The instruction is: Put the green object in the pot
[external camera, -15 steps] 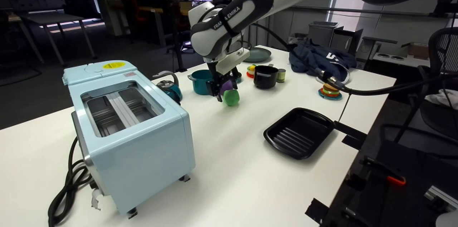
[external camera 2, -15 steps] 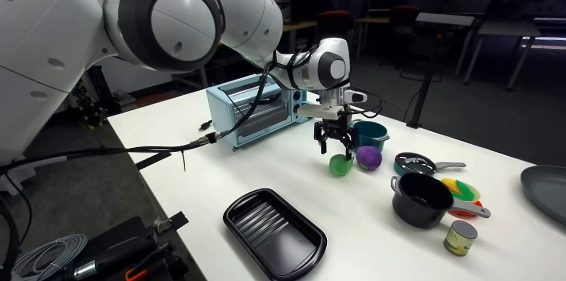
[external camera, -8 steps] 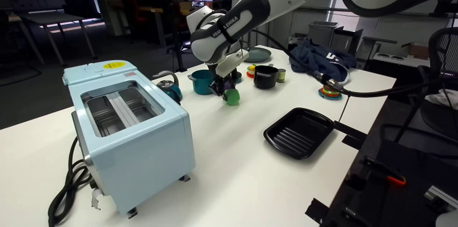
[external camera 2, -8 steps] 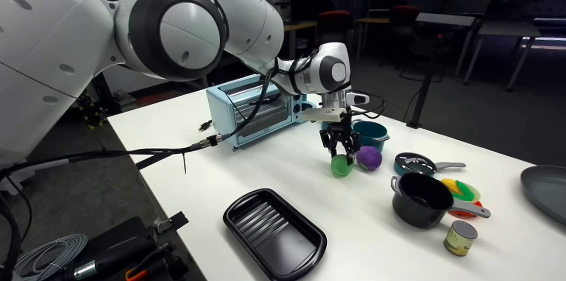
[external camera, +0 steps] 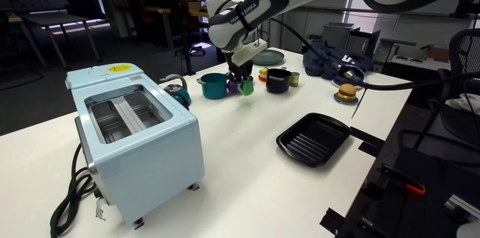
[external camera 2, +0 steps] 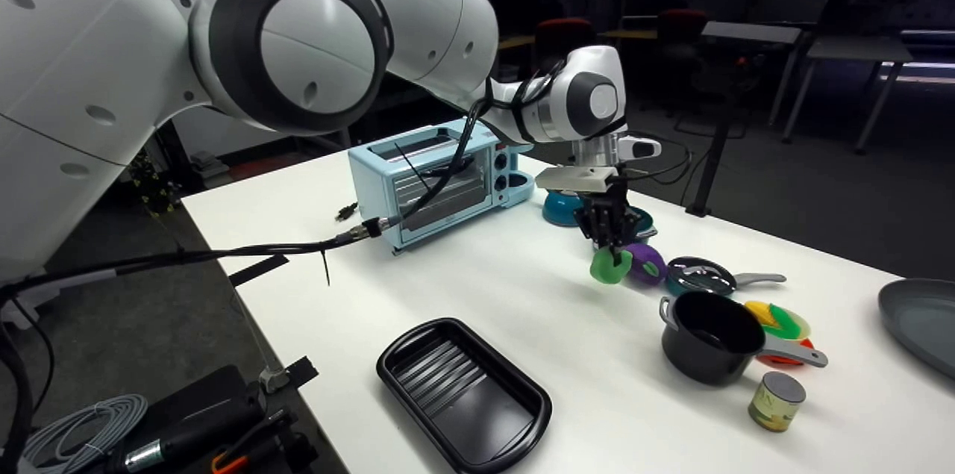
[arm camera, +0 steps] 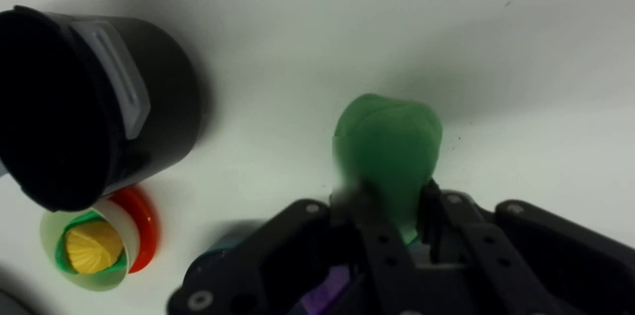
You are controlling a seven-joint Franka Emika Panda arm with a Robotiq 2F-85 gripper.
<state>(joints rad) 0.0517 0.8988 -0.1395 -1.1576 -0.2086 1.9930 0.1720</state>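
The green object (external camera: pixel 246 88) (external camera 2: pixel 609 267) is pinched between the fingers of my gripper (external camera: pixel 243 78) (external camera 2: pixel 610 244) (arm camera: pixel 397 188), its soft shape squeezed narrow where they press. Both exterior views show it raised off the table, with a faint shadow below. From the wrist, the green object (arm camera: pixel 389 131) bulges out past the fingertips. A black pot (external camera: pixel 278 86) (external camera 2: pixel 697 368) (arm camera: pixel 161 87) stands upright on the table, apart from the gripper, and looks dark inside. Beyond the gripper is a teal pot (external camera: pixel 214 90) (external camera 2: pixel 643 222), partly hidden in an exterior view.
A purple ball (external camera: pixel 232 87) (external camera 2: pixel 647 263) lies close beside the held object. Around the black pot are a lidded teal pan (external camera 2: pixel 700 277), a bowl of toy food (arm camera: pixel 94 248) and a can (external camera 2: pixel 777 401). A black tray (external camera 2: pixel 477 403) and a blue toaster oven (external camera: pixel 142 144) stand farther off.
My gripper has gone from open to shut around the green object. Together they have risen off the table and shifted a little toward the black pot. The purple ball has rolled slightly.
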